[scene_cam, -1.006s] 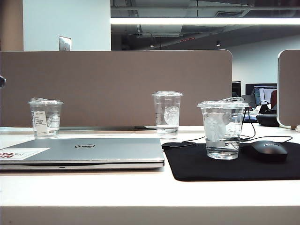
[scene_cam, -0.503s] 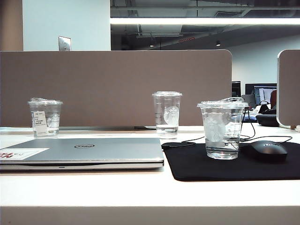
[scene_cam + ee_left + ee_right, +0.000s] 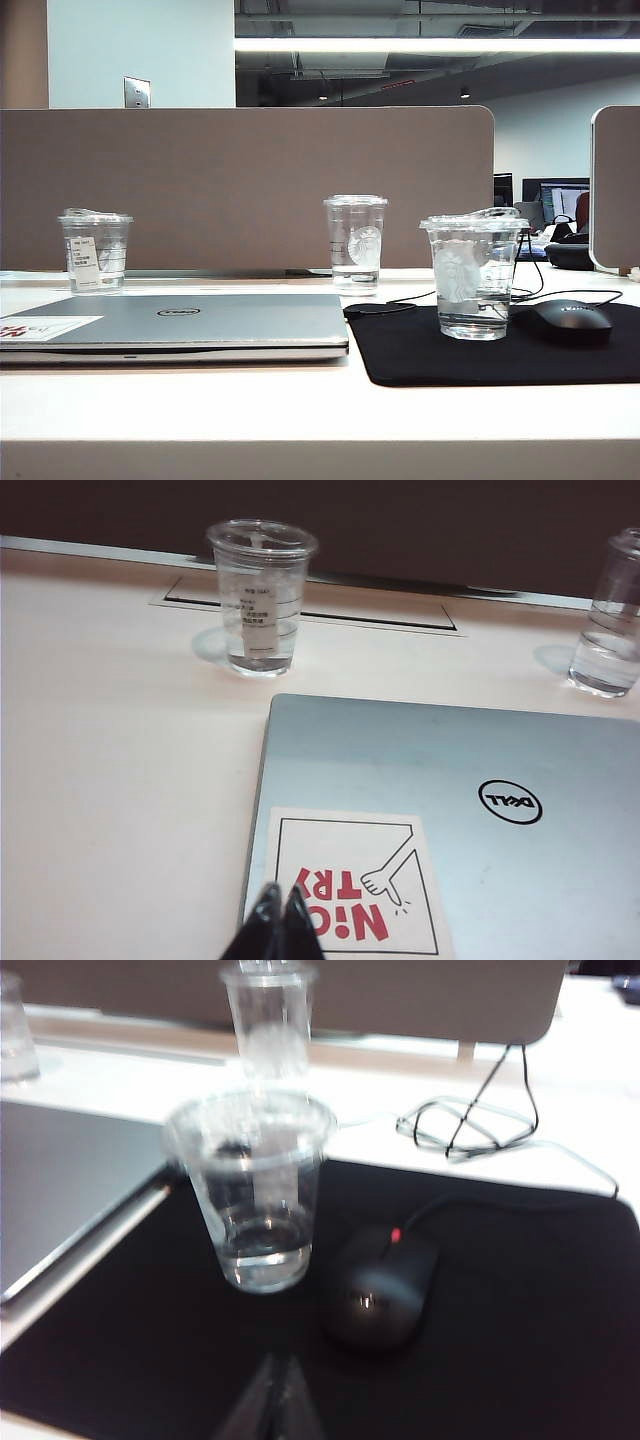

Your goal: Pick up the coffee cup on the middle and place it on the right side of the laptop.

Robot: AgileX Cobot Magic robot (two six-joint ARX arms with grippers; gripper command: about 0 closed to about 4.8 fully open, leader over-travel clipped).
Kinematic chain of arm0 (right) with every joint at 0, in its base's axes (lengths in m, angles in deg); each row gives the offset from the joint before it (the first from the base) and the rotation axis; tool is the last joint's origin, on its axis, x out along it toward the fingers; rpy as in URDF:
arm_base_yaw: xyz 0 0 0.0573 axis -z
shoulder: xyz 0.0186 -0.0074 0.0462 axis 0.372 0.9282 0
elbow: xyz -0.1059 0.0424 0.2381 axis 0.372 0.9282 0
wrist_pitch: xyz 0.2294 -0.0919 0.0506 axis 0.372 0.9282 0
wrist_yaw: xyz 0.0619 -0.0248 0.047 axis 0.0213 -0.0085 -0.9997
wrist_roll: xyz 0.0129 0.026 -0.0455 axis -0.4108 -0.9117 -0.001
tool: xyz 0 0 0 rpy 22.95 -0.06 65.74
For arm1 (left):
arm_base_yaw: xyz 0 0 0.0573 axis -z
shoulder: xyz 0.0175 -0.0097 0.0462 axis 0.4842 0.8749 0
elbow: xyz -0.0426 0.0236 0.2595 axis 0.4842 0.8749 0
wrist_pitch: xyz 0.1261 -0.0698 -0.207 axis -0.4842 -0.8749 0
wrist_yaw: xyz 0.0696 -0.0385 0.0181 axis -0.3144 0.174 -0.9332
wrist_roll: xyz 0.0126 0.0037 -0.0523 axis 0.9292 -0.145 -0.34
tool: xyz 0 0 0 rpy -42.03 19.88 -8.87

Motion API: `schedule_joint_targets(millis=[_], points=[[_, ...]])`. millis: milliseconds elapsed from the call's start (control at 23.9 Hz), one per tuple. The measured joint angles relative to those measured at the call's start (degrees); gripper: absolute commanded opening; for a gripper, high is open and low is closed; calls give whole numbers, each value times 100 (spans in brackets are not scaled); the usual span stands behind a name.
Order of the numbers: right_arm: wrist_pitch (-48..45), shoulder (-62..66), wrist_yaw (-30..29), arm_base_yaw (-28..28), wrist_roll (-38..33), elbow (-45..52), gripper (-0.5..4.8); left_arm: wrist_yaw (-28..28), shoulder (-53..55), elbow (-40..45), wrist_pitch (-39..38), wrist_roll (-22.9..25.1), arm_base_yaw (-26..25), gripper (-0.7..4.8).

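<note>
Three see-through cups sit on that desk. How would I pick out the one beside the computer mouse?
Find the black mouse mat to the right of the closed silver laptop. On it stand a dark mouse and, just left of it, the coffee cup. Unlike the taller slim cup behind and the labelled cup far left, it alone stands on the mat.

Black, glossy, tapered tool (image 3: 275,920) tips

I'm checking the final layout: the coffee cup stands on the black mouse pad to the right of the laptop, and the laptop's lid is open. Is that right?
Not quite. The coffee cup does stand on the black mouse pad to the right of the laptop, but the laptop's lid is shut flat, as the exterior view and the left wrist view show.
</note>
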Motion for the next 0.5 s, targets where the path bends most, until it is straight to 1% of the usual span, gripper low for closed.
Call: schedule_joint_targets(millis=[251,503], points=[[-313,2,0,0,7,118,-5,-2,66,0,44,155,0,-6],[-459,4,0,0,321,118,-5,-37,66,0,133,289,-2,-6]])
